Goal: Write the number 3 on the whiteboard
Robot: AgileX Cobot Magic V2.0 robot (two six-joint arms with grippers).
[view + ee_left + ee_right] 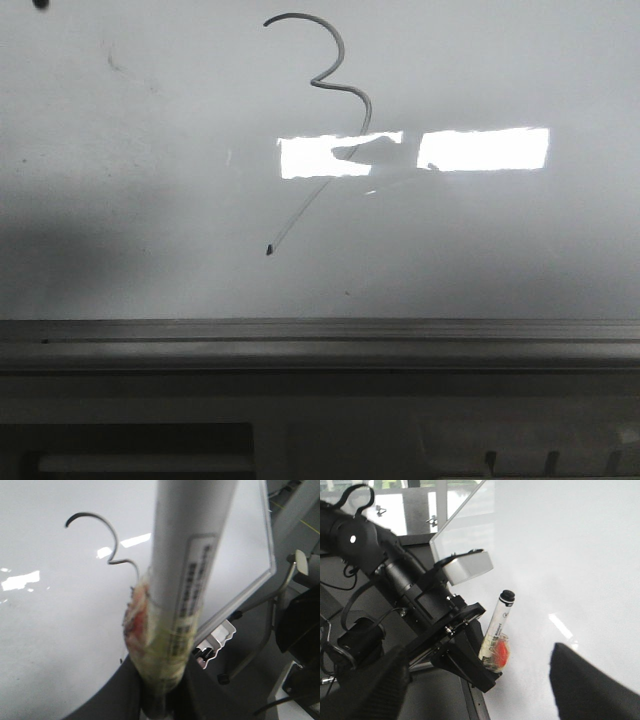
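While my left fingers (487,672) clamp the marker (187,580) and my right ones (470,690) gape empty, the 3 (330,80) sits high on the whiteboard (150,200), so I'd lift straight off, avoiding smears.

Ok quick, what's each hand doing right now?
Left hand: closed on the marker pen.
Right hand: open, holding nothing; its fingers stand wide apart.

Number 3 (330,120) on whiteboard (520,240); ledge (320,345) along near edge.
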